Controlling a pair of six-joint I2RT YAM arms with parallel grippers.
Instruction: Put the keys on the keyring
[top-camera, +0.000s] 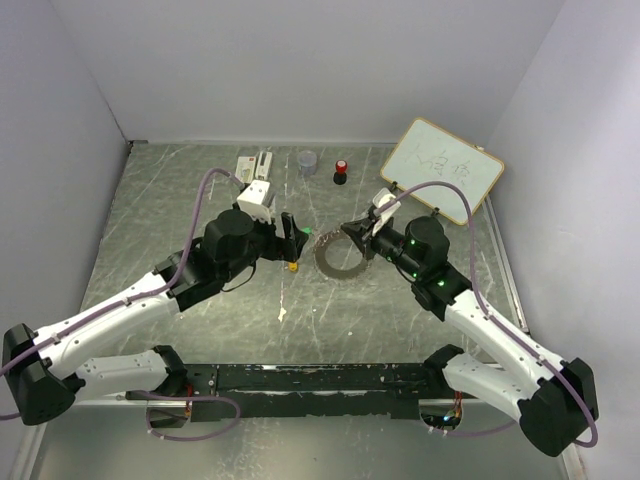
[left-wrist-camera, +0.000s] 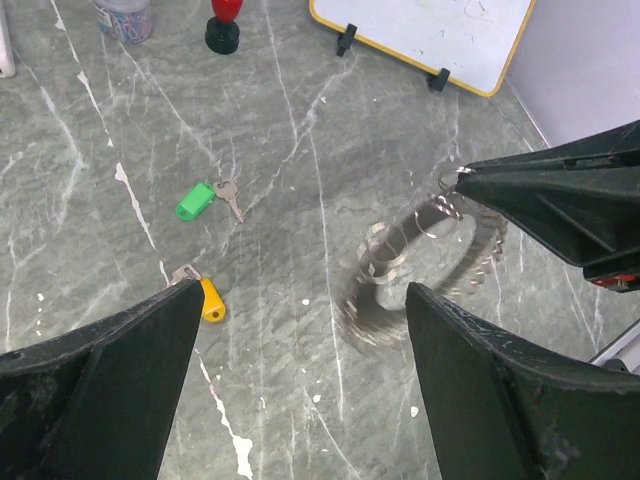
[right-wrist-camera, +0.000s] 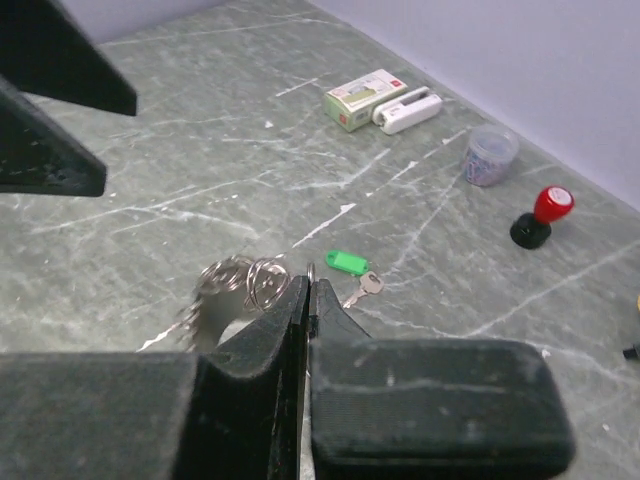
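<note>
The keyring (top-camera: 338, 256) is a grey ring with small wire loops, held up over the table. In the left wrist view the keyring (left-wrist-camera: 420, 262) is blurred and tilted up on its far side. My right gripper (right-wrist-camera: 309, 287) is shut on a thin ring at the keyring's (right-wrist-camera: 232, 287) edge. Left of it the green key (left-wrist-camera: 197, 201) lies flat on the table, and the yellow key (left-wrist-camera: 211, 301) lies beside my left fingertip (left-wrist-camera: 190, 297). My left gripper (left-wrist-camera: 305, 292) hangs open over bare table by the keys, left of the ring, holding nothing. From above, the green key (top-camera: 307, 232) and yellow key (top-camera: 292, 266) sit beside my left gripper (top-camera: 290, 240).
At the back stand a grey cup (top-camera: 307, 161), a red-capped black knob (top-camera: 341, 170) and white boxes (top-camera: 255, 165). A small whiteboard (top-camera: 443, 168) leans at the back right. Walls close in the table on three sides.
</note>
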